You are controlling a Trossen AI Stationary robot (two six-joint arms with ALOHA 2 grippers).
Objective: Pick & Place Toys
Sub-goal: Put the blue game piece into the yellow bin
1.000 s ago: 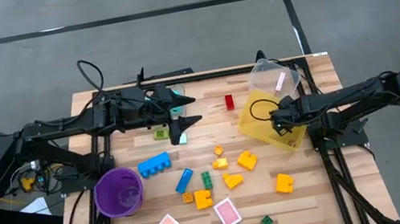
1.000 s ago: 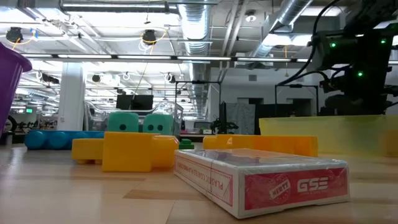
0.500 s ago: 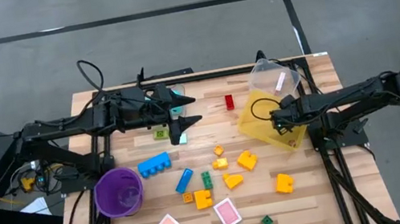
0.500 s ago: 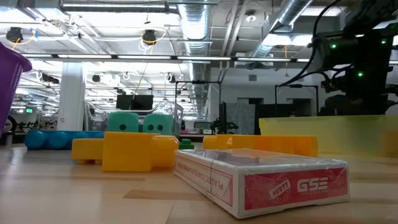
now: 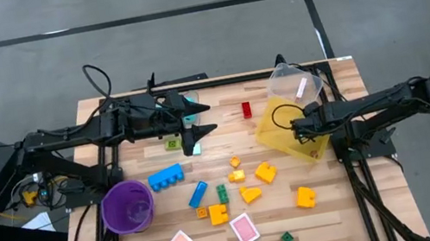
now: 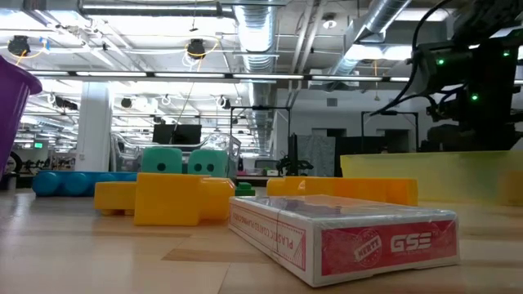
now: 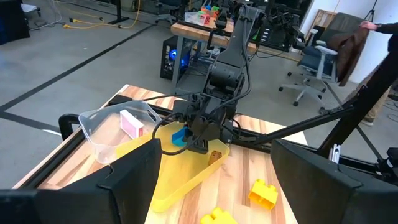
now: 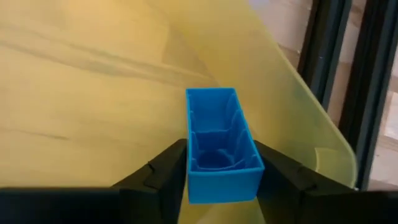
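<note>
Toys lie scattered mid-table beside the yellow bin (image 5: 281, 137): blue long brick (image 5: 166, 177), pink cards (image 5: 245, 229), yellow bricks (image 5: 305, 197), cyan dice (image 6: 184, 160) farther back. R gripper (image 8: 216, 163) hangs over the bin, fingers clamped on a small blue brick (image 8: 217, 144). L gripper (image 5: 200, 119) waits over the table's far-left part, fingers spread, nothing in them as far as I can see.
</note>
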